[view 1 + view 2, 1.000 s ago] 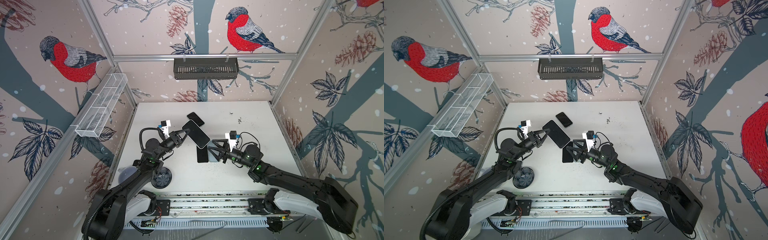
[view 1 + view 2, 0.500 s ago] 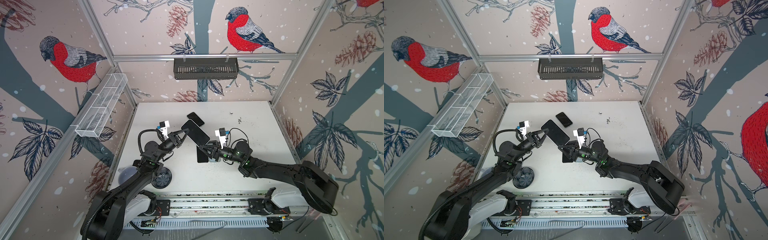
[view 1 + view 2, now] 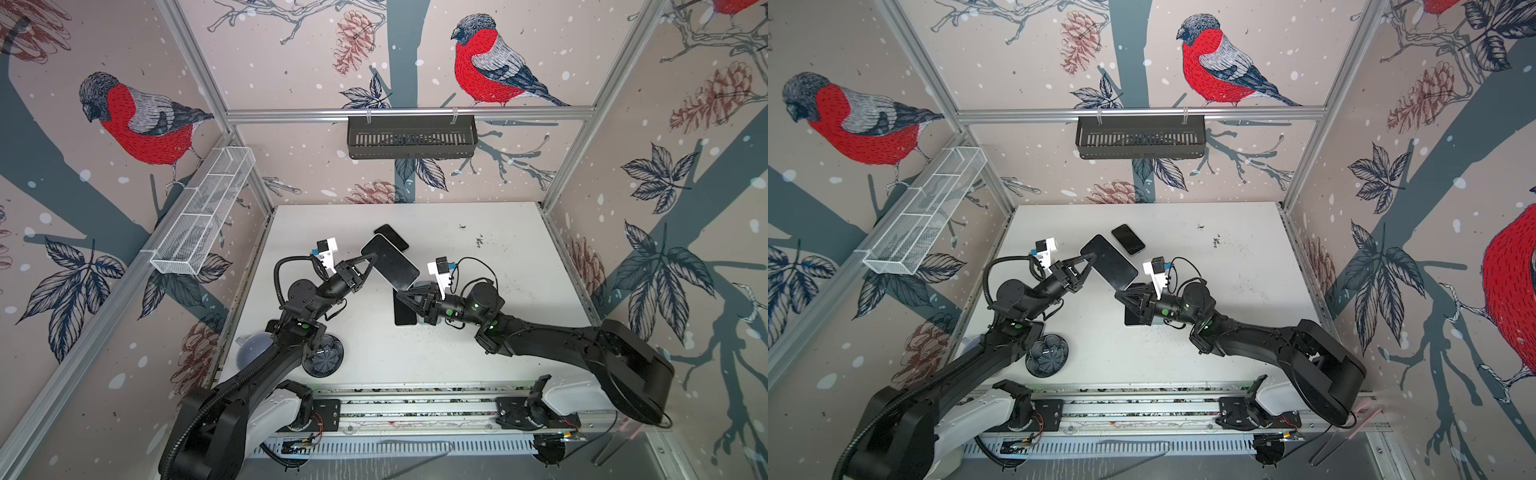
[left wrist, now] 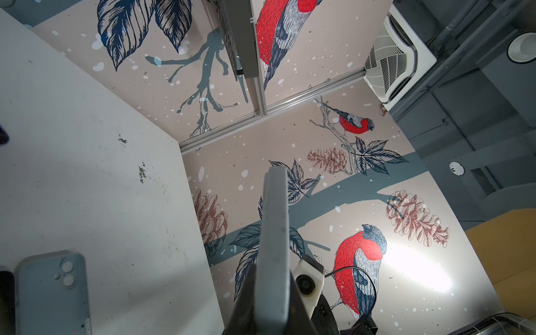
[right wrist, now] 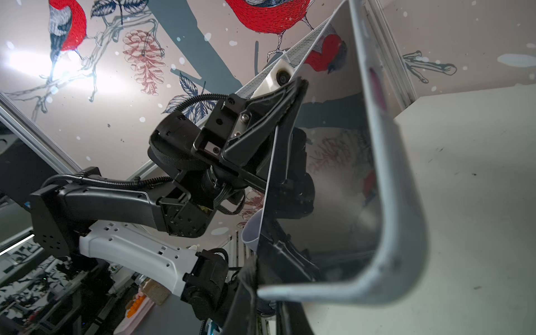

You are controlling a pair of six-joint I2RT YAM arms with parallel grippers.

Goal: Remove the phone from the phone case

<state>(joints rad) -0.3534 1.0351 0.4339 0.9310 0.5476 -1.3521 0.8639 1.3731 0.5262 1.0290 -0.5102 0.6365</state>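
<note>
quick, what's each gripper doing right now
left gripper: closed, holding the cased phone by its far end
right gripper: closed on the near end of the same cased phone

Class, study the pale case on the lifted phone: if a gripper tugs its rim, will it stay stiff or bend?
The case looks matte with soft rounded edges, so its rim probably flexes and peels. The phone has a glossy, mirror-like screen, likely rigid and slippery.
</note>
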